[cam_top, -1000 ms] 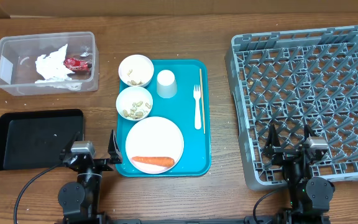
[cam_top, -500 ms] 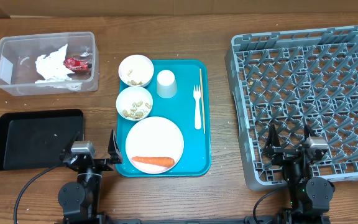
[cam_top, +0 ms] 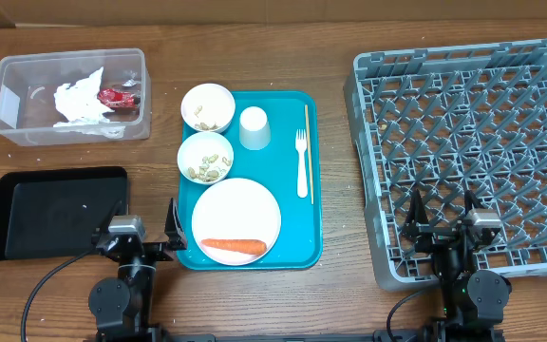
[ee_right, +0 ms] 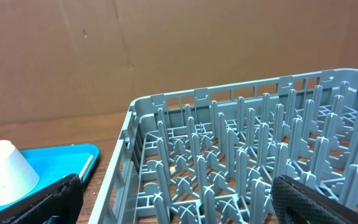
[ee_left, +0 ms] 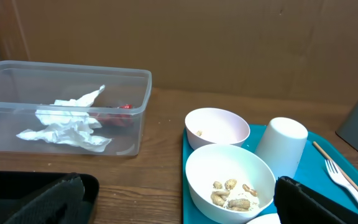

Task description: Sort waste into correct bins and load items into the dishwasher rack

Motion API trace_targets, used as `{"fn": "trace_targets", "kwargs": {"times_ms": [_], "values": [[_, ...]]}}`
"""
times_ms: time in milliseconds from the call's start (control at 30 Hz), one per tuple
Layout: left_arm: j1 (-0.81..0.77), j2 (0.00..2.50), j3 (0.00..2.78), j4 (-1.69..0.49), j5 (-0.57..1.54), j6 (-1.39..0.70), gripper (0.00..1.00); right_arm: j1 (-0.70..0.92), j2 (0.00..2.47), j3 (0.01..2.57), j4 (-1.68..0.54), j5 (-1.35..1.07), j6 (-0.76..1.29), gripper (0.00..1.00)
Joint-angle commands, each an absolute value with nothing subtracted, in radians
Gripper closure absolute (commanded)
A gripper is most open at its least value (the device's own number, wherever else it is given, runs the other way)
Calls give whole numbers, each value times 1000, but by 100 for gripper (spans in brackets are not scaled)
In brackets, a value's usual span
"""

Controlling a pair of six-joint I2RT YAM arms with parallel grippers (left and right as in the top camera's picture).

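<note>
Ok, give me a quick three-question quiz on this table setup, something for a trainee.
1. True or false: the carrot lies on the white plate.
2. What is in the clear tub? A) crumpled paper and a red wrapper B) a spoon C) a sponge
3. Fill in: the fork lies on the ____ tray.
Key: 1 true; 2 A; 3 teal.

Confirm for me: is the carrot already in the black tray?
No, the carrot lies on the white plate on the teal tray, apart from the black tray.
</note>
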State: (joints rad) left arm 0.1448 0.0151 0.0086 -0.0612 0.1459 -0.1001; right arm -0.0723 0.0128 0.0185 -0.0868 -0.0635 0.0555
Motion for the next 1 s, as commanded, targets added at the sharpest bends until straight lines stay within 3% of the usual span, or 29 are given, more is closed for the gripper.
{"fn": "trace_targets", "kwargs": {"times_ms": [0,967], "values": [[149,6,5,-63,147,-82,0,-79,3,8,-80,-65,55,0],[149,6,5,-52,155,-83,0,-79,3,8,-80,-65,55,0]]}}
